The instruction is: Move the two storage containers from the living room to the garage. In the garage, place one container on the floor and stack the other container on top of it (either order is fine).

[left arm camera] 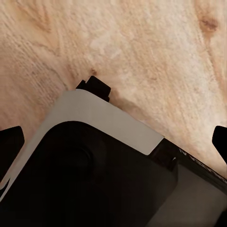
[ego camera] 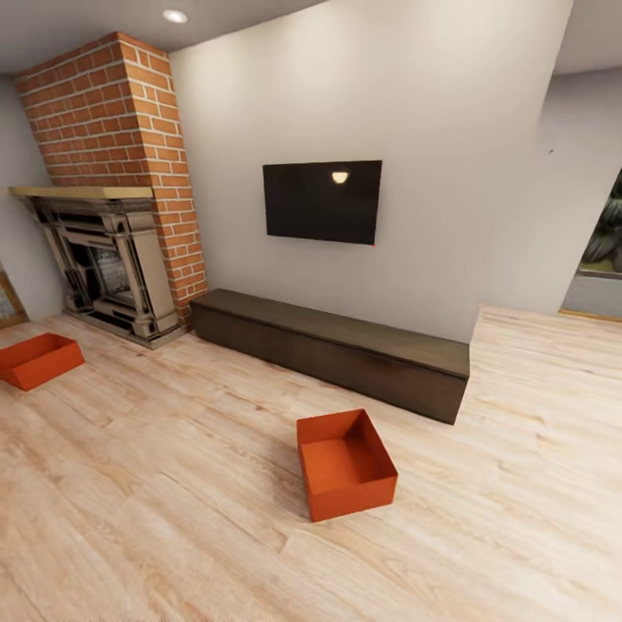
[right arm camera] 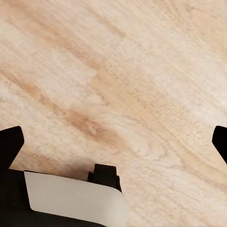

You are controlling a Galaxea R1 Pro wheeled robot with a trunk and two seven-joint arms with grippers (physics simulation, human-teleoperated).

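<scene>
The left gripper (left arm camera: 113, 137) and right gripper (right arm camera: 113, 142) hang with fingers wide apart, holding nothing above the light wood-plank floor (right arm camera: 118, 71), probably because the robot is not at a box yet. One orange-red open box (ego camera: 345, 464) sits just before the long dark low cabinet (ego camera: 333, 347). The other orange-red box (ego camera: 38, 359) lies well left of that cabinet, near the fireplace (ego camera: 104, 259).

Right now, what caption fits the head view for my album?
Two orange storage containers wait on the living room's wood floor near the fireplace.
</scene>
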